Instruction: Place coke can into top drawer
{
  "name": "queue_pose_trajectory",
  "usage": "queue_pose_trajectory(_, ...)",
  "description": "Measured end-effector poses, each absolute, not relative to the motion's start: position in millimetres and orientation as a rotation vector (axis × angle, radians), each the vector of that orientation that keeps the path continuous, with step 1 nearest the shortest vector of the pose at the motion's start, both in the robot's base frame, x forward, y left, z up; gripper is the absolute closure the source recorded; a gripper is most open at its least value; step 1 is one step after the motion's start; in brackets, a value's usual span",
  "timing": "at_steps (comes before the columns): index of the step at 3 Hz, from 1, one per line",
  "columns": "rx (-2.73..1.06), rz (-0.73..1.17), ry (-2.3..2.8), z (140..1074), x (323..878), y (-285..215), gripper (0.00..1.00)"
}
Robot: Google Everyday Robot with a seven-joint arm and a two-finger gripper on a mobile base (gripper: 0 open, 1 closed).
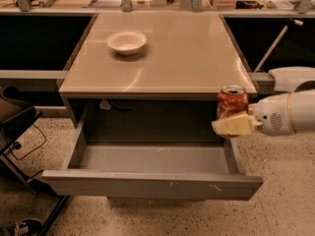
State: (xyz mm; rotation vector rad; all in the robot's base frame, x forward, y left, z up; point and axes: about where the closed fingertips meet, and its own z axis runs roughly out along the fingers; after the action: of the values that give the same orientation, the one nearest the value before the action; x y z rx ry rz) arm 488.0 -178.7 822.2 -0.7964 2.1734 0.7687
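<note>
The coke can (pixel 232 102), red with a silver top, is held upright in my gripper (pixel 234 124), which comes in from the right on a white arm. The gripper's pale fingers (pixel 236 125) are closed around the can's lower part. The can hangs in front of the table's front edge, above the right rear corner of the top drawer (pixel 152 183). The drawer is pulled wide open below the table top; its grey inside looks bare and its flat front panel has small white scuffs.
A white bowl (pixel 126 42) sits on the tan table top (pixel 172 58) at the back left. Dark counters flank the table on both sides. A black chair base and cables (pixel 19 132) stand on the speckled floor at the left.
</note>
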Motion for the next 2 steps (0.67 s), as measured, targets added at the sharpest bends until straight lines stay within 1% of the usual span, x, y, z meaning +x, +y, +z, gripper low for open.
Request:
queue_pose_trajectory(1,-0.745,0.726,2.173,811.3,497.6,-181.0,1.00)
queue_pose_trajectory(2,-0.745,0.726,2.172,811.6,497.7,-181.0,1.00)
